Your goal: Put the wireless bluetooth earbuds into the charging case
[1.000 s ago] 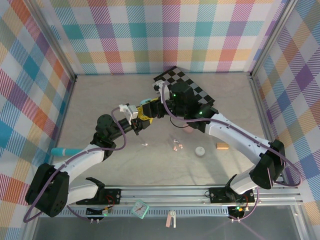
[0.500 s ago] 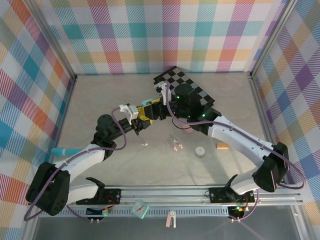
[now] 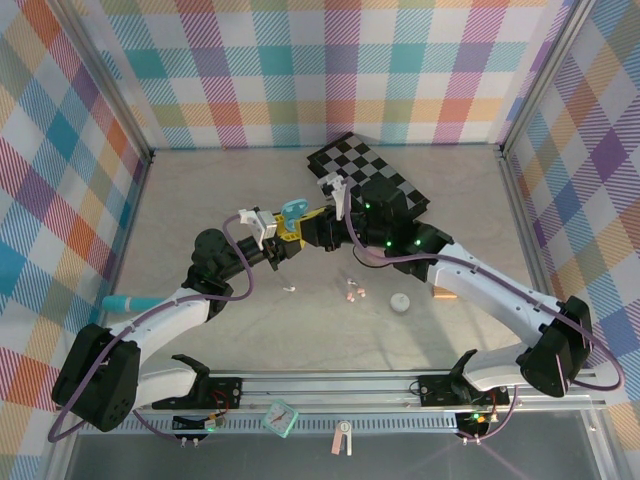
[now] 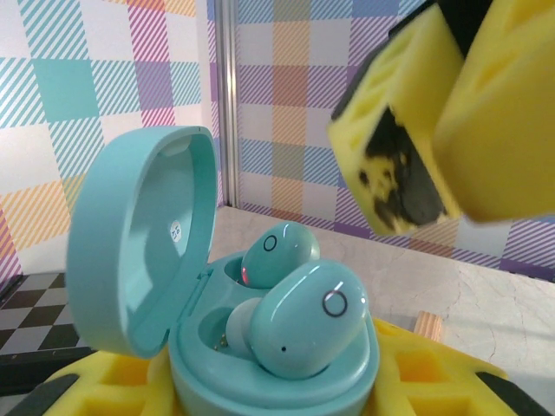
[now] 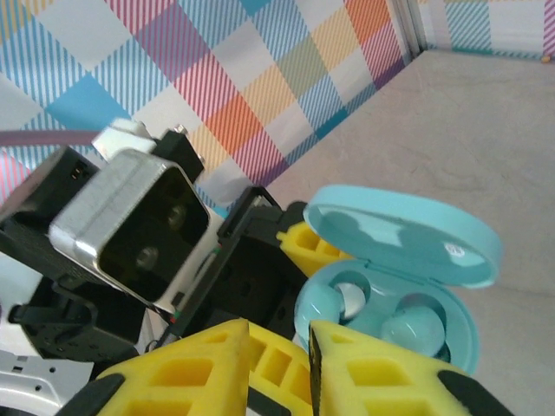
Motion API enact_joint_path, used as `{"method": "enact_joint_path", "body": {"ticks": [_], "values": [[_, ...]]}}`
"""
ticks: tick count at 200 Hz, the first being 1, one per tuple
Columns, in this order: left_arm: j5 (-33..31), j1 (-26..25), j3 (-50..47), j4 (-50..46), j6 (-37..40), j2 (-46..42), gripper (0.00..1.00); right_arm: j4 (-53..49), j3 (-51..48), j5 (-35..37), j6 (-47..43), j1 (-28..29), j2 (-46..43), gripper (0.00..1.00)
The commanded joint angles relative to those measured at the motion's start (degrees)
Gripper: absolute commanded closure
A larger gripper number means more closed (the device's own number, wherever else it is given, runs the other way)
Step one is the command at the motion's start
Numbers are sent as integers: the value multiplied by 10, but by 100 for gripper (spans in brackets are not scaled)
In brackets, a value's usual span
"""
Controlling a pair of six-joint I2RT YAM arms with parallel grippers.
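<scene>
My left gripper [image 3: 285, 233] is shut on a teal charging case [image 4: 217, 381], held above the table with its lid [image 4: 139, 243] swung open. Two teal earbuds lie in the case. The far one [image 4: 277, 251] sits down in its well. The near one [image 4: 303, 321] rests tilted, its tip in the well and its body riding high. My right gripper [image 5: 277, 328] hovers just beside and above the case [image 5: 390, 286], its yellow fingers [image 4: 416, 139] drawn almost together with nothing between them. Tiny pink and white earbuds [image 3: 352, 293] lie loose on the table.
A white oval case [image 3: 400, 302] and a small orange cylinder [image 3: 443, 292] lie on the table right of centre. Another tiny white piece [image 3: 290, 289] lies below the grippers. A checkered mat [image 3: 375, 180] is at the back, and a teal object [image 3: 130, 301] lies at the left.
The right gripper has drawn back to the right off the case and its fingers have closed in. The near earbud now lies in the case. The left gripper has stayed put.
</scene>
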Motion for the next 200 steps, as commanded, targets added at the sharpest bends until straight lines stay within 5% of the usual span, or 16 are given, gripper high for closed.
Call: {"method": "enact_joint_path", "body": {"ticks": [1, 97, 200], "values": [[7, -4, 7, 33, 3, -3, 67, 1, -7, -15, 3, -3, -7, 77], [8, -5, 3, 26, 6, -14, 67, -1, 18, -32, 1, -3, 29, 85], [10, -5, 0, 25, 8, -19, 67, -5, 25, 40, 7, -4, 26, 84]]}}
